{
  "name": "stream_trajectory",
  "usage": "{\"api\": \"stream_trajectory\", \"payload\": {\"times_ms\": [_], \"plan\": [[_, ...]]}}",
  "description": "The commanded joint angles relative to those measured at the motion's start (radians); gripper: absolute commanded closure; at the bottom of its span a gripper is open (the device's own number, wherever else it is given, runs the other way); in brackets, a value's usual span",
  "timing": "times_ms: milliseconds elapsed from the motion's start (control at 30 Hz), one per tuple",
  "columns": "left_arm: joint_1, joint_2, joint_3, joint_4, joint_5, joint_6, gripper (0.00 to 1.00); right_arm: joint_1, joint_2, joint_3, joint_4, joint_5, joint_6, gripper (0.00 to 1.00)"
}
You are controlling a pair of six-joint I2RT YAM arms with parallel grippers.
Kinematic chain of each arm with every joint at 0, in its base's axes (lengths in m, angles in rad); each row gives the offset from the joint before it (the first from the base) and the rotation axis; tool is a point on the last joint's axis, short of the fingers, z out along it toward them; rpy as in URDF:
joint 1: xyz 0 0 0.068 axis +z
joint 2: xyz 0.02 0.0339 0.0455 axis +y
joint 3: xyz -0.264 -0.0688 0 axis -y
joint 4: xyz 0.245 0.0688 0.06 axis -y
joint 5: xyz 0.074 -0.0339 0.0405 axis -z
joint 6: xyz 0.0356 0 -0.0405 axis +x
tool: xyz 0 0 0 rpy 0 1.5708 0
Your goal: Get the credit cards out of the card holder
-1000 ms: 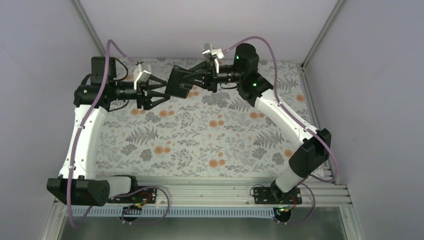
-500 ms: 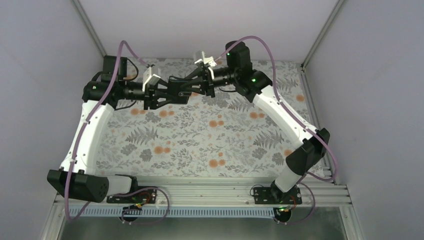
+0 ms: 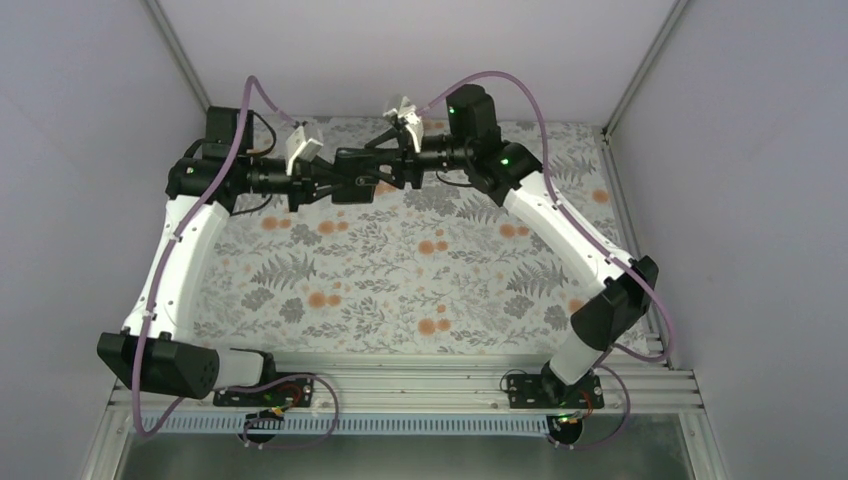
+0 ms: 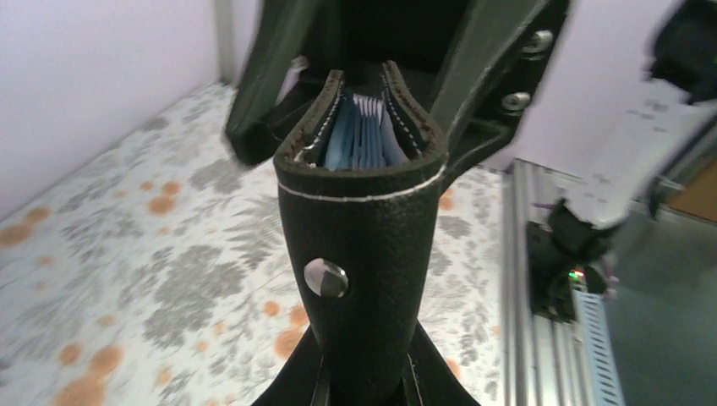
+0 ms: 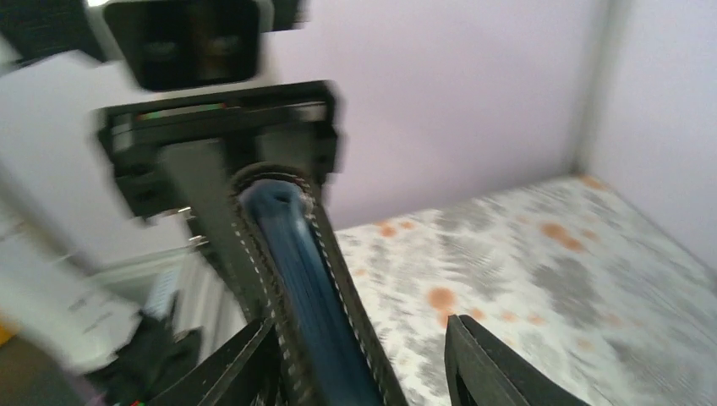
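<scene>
Clamping the card holder [image 4: 359, 254], credit cards [image 4: 359, 139] inside, is left pincer [image 3: 330, 185]; right pincer [image 5: 359, 328] gapes.

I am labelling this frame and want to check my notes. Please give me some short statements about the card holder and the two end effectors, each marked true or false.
1. The card holder hangs in the air above the table. True.
2. The right end effector clamps the holder tightly. False: its jaws stand open, and one finger is clear of the holder.
3. The holder is empty. False: credit cards sit inside it, and their blue edges show at its open end.
4. The left end effector is shut on the holder. True.
5. A silver snap stud sits on the holder's outer face. True.
</scene>
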Motion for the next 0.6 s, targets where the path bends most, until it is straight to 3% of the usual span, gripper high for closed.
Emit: {"api": "stream_trajectory", "payload": {"times_ms": [0, 67, 200, 567], "plan": [[-0.009, -0.019, -0.016, 0.205, -0.193, -0.303, 0.98, -0.012, -0.064, -0.021, 0.039, 0.653, 0.289, 0.49], [-0.009, -0.013, -0.033, 0.251, -0.364, -0.374, 0.98, -0.002, -0.085, -0.045, 0.014, 0.851, 0.410, 0.51], [-0.010, 0.008, -0.043, 0.288, -0.472, -0.442, 0.98, 0.087, -0.130, -0.156, 0.112, 0.958, 0.436, 0.54], [-0.009, -0.002, -0.075, 0.314, -0.475, -0.478, 0.98, 0.218, 0.045, -0.053, 0.208, 0.817, 0.488, 0.62]]}}
